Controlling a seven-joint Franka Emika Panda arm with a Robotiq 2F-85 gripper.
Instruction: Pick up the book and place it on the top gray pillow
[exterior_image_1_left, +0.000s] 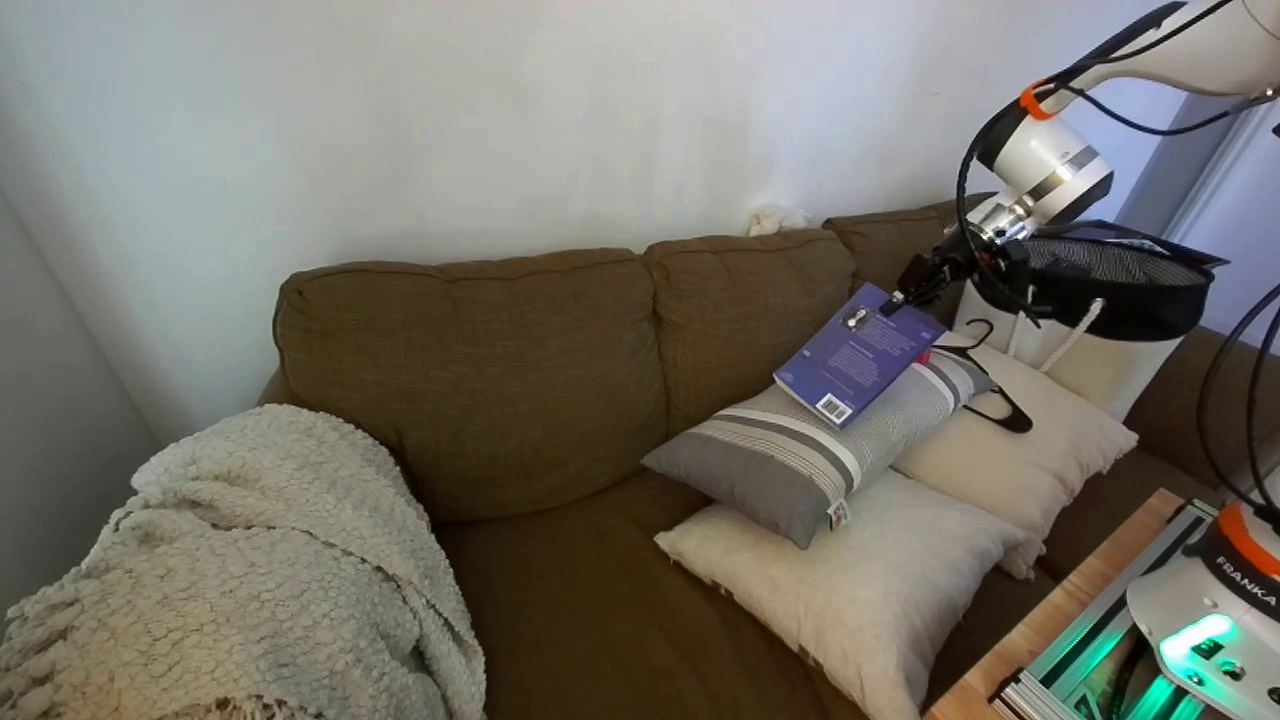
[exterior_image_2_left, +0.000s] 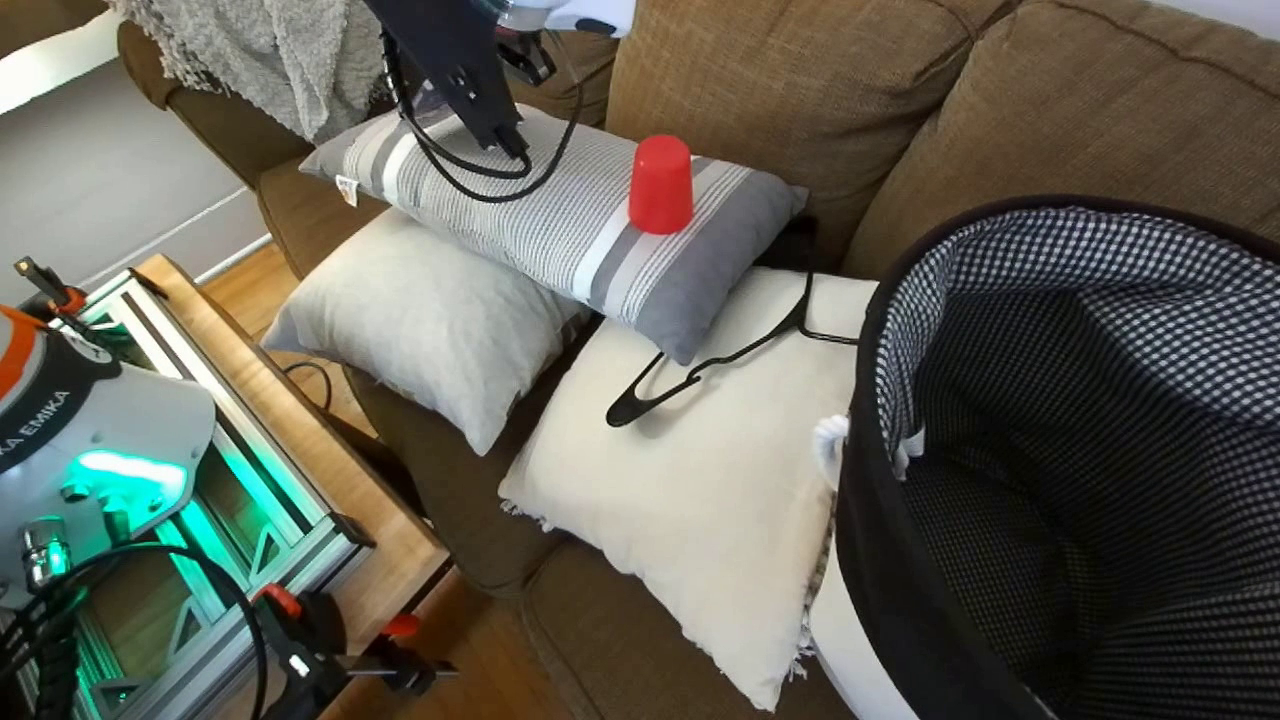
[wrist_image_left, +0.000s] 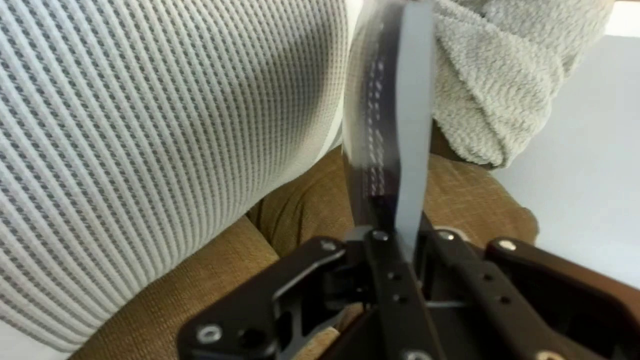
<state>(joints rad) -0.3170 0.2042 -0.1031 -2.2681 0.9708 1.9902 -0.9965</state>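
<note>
The book, with a blue-purple back cover, is tilted over the gray pillow in an exterior view. My gripper is shut on the book's upper edge. In the wrist view the book shows edge-on, with its pale page side, between the fingers. I cannot tell whether its lower edge touches the pillow. The striped gray pillow lies across the cream pillows in both exterior views, and its ribbed middle fills the left of the wrist view. The arm mostly hides the book in an exterior view.
An upside-down red cup stands on the gray pillow near one end. A black hanger lies on a cream pillow. A large black-rimmed basket stands beside it. A fleece blanket covers the sofa's end.
</note>
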